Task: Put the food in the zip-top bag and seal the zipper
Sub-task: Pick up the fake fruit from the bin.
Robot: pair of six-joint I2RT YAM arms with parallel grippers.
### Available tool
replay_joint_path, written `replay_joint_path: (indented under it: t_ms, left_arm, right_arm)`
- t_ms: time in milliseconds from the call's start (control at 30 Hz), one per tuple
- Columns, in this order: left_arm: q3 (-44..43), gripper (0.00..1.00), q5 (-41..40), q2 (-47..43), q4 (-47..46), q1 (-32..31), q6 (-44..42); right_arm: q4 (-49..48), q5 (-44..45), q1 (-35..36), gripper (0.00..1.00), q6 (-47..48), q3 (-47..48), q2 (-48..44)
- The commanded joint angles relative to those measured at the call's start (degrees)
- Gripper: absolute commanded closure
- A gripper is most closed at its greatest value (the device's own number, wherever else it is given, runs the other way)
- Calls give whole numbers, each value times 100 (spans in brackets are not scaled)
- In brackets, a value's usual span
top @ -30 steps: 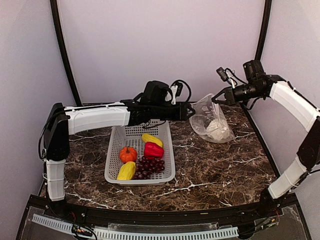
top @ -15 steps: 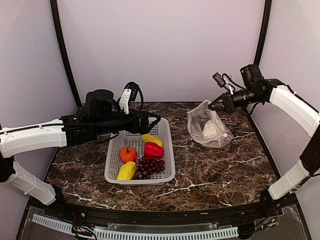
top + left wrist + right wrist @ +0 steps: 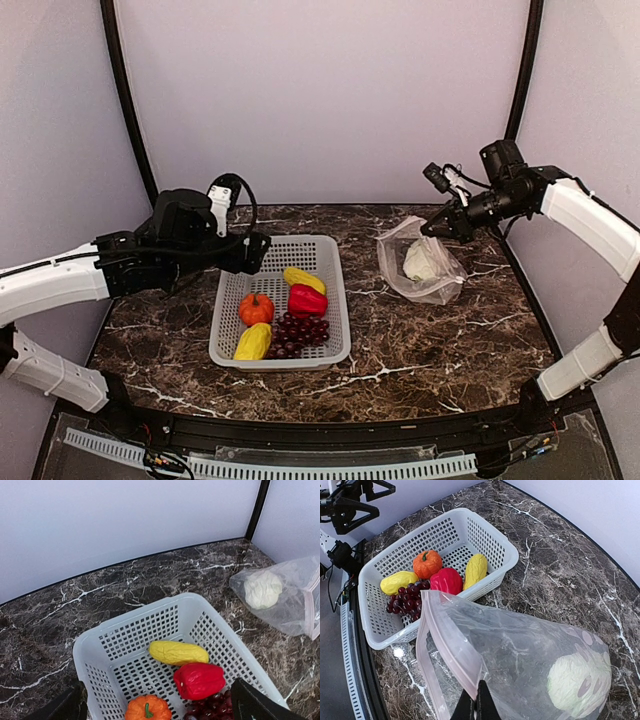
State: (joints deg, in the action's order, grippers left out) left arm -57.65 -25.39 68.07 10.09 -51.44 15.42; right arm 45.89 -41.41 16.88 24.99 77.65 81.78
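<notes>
We are mid-loading: the cauliflower [image 3: 420, 260] lies inside the zip-top bag [image 3: 520, 645] on the surface. Our right gripper [image 3: 432, 228] holds the bag by the zipper [image 3: 452, 650], jaws clamped on it. Our left gripper [image 3: 257, 252] hangs over the basket [image 3: 445, 535], jaws wide and empty. Next it needs to descend onto a piece, probably the red pepper [image 3: 306, 300], and close.

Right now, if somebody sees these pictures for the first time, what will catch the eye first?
Probably the bright colours in the white basket, left of centre: orange pumpkin, red pepper, grapes. Next, the clear bag at the right with the cauliflower inside, its mouth edge pinched by the right gripper. The left gripper hangs open by the basket's far left corner.
</notes>
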Motion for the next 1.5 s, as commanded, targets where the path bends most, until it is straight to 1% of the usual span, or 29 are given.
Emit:
replay_joint_path:
  t_ms: [0,67,100,233,300,367,400,467,533,767,1067,1333,1467]
  left_arm:
    - [-104,1,152,247,663,-6,-436]
    - [-270,3,224,456,967,-5,-511]
    - [-337,5,259,625,1206,-6,-526]
    - [-803,11,394,1146,2076,-6,-377]
    - [-1010,12,534,1374,2399,-6,-377]
    - [-1199,11,487,1626,2731,-6,-346]
    - [-1290,7,436,1803,2978,-6,-307]
    - [-1596,2,330,2127,3384,-6,-216]
    - [-1861,1,296,2425,3669,-6,-163]
    - [-2256,1,399,3119,3958,-6,-215]
    - [-2169,1,353,3383,4029,45,-15]
    - [-2052,1,533,3528,3763,133,-25]
    - [-2030,11,769,3632,3648,308,75]
  right_arm:
    - [225,178,25,100,260,100,-169]
    - [306,72,25,100,232,116,-194]
    - [326,39,25,100,201,103,-210]
    - [558,-46,22,100,238,212,-200]
    - [596,-115,19,100,246,250,-217]
    - [252,-76,23,100,98,42,-384]
    - [98,-63,24,100,64,-43,-480]
    - [31,-25,23,100,2,-53,-551]
    - [93,-34,25,100,-6,32,-526]
    - [287,-71,24,100,-65,32,-461]
    - [312,-69,21,100,-71,23,-454]
    - [295,-36,25,100,-51,-48,-478]
    - [291,-26,25,100,-58,-95,-504]
